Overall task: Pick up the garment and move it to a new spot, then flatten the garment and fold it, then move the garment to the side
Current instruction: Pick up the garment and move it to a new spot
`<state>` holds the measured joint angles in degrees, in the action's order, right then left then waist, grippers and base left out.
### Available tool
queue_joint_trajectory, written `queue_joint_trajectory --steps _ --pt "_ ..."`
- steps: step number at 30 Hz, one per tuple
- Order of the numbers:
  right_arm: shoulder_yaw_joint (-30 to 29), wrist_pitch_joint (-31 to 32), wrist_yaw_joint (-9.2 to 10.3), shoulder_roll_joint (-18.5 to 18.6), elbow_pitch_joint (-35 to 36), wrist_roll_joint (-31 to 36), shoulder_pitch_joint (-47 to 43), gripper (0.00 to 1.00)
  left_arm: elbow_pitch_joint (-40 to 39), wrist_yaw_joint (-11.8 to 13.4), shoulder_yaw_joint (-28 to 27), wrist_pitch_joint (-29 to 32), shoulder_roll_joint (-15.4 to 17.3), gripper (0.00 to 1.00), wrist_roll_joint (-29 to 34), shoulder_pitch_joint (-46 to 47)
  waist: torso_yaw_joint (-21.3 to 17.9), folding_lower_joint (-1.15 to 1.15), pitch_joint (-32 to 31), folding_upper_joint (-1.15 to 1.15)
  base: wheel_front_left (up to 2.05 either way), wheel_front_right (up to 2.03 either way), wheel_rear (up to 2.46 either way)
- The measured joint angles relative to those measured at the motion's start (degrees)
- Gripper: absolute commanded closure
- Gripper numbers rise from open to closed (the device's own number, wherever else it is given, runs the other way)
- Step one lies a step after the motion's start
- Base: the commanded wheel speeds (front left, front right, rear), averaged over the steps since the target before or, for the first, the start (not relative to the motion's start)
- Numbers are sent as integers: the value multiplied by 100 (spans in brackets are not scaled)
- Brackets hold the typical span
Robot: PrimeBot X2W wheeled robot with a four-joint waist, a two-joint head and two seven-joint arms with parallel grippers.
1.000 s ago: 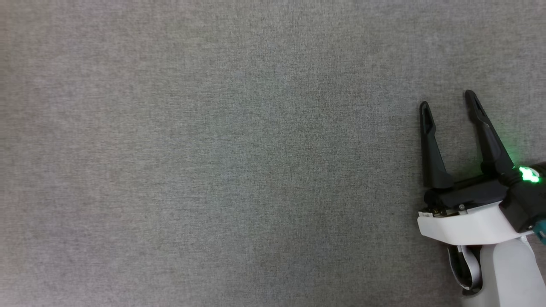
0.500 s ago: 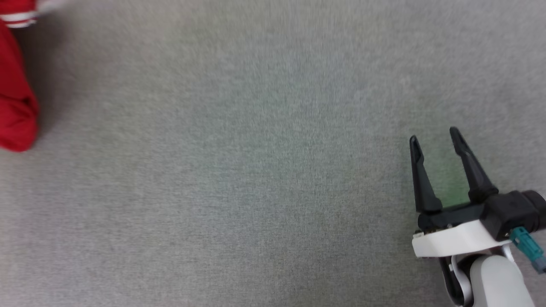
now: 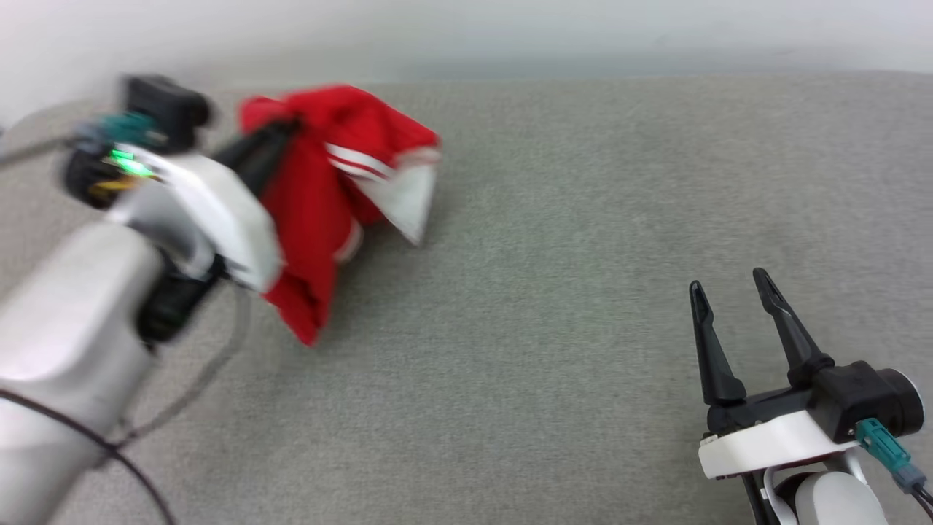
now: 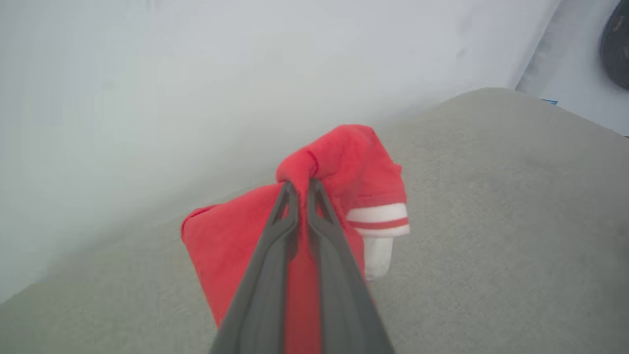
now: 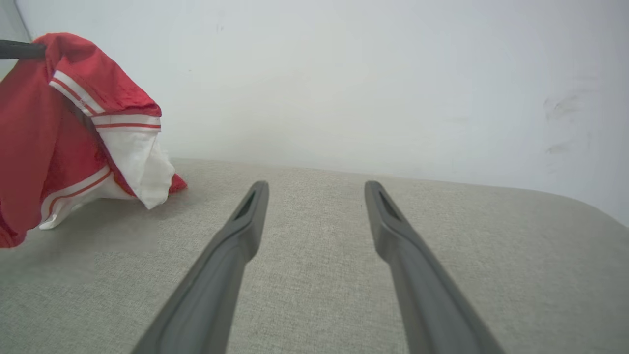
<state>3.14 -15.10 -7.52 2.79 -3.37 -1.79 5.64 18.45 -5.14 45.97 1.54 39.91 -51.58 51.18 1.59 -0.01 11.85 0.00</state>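
The shirt (image 3: 313, 197) is held up over the far left part of the table (image 3: 547, 328), close to the table's back edge, where a pale wall (image 5: 344, 73) rises. It is gripped by the left gripper (image 4: 300, 184), whose two fingers are pressed almost together on a bunched fold of red cloth at the top of the bundle. Only a thin slit is left between them, and it is filled with fabric.

Because it is pinched at a single point, the shirt is left hanging in a crumpled drape. A white sleeve (image 5: 132, 152) with striped trim (image 4: 377, 220) is turned toward the table's right side. The lowest folds appear to brush the table top, though contact cannot be confirmed. No print can be made out.

The right gripper (image 3: 727, 281) is poised over the near right part of the table, well apart from the shirt, with its fingers spread wide and nothing between them. It is judged to be parked there so that the middle of the table is left free as a landing place. The carrying step is judged to be under way, and flattening and folding are not yet begun. A second hold by the free gripper is likely to be needed before the cloth can be spread.
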Motion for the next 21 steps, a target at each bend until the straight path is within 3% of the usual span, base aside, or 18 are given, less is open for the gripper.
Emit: queue_joint_trajectory --steps 9,15,16,17,18,21 --pt "-234 0 0 1 146 -83 -10 0 -405 636 800 -356 -1380 100 665 -394 -474 0 -119 0 0 0 0" --pt "-439 0 1 2 248 -121 5 0 130 532 1758 -308 -2336 100 1102 -726 -765 0 -38 0 0 0 0" --pt "-443 0 1 3 246 -122 8 0 277 472 1880 -265 -2479 93 1105 -781 -801 0 -24 0 0 0 0" --pt "-453 0 1 2 242 -123 15 0 432 434 2000 -247 -2611 30 1110 -854 -834 0 -14 0 0 0 0" --pt "-457 0 1 3 236 -123 23 0 586 412 2082 -268 -2714 0 1143 -911 -857 0 -9 0 0 0 0" --pt "-467 0 1 3 198 -127 20 0 947 303 2263 -415 -2975 0 1249 -991 -862 0 -46 0 0 0 0"
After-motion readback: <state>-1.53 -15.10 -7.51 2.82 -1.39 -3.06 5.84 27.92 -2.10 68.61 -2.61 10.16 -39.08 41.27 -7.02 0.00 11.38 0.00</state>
